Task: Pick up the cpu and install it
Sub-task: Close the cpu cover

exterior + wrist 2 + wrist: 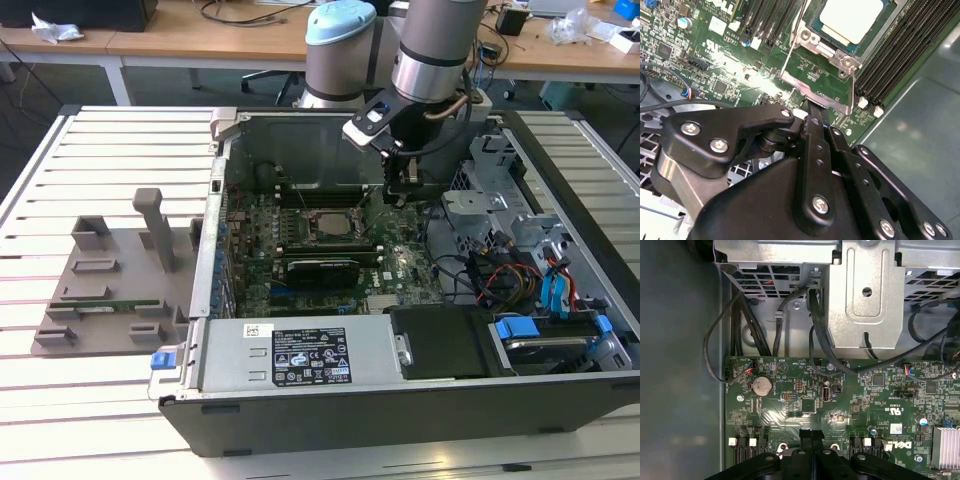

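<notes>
The cpu (852, 17), a flat square chip with a silvery top, lies in the motherboard socket (826, 82) inside the open computer case; in the exterior view the cpu (331, 222) sits mid-board. My gripper (397, 196) hangs just to the exterior view's right of the socket, low over the board. In the second wrist view the gripper (812, 109) has its black fingers pressed together, tips beside the socket's metal frame, apart from the chip. The first wrist view shows the gripper (811, 434) shut with nothing between the fingers.
A thin wire lever (789, 50) runs along the socket. Memory slots (902, 47) flank it. A metal drive cage (483, 200) and cables (500, 275) crowd the exterior view's right. A grey fixture (110, 270) holding a green memory stick (105, 306) stands outside the case.
</notes>
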